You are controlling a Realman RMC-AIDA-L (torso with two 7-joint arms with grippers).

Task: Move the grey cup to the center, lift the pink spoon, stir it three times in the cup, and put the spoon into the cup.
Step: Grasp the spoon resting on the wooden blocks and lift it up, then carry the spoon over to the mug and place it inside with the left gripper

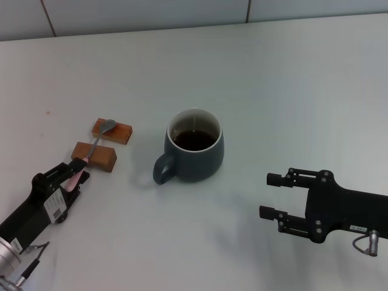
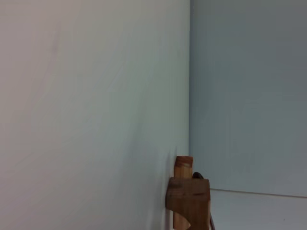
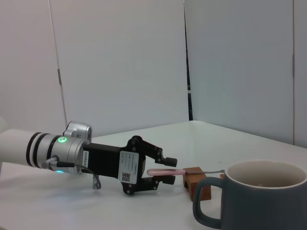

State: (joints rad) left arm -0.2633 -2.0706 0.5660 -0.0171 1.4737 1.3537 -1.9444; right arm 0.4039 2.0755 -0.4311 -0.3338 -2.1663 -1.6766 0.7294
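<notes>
The grey cup [image 1: 194,159] stands mid-table with dark liquid inside, its handle towards the front left; it also shows in the right wrist view [image 3: 259,196]. The pink spoon [image 1: 97,144] lies across two wooden blocks, silver bowl on the far block and pink handle pointing to the front left. My left gripper [image 1: 76,171] is at the handle's end, one jaw on each side, with a gap showing in the right wrist view [image 3: 170,171], where the spoon [image 3: 160,171] rests level. My right gripper [image 1: 267,196] is open and empty, to the front right of the cup.
Two brown wooden blocks [image 1: 111,131] [image 1: 95,156] sit left of the cup and carry the spoon; they also show in the left wrist view [image 2: 187,196] and the right wrist view [image 3: 199,184]. A white wall [image 1: 182,12] borders the table's far edge.
</notes>
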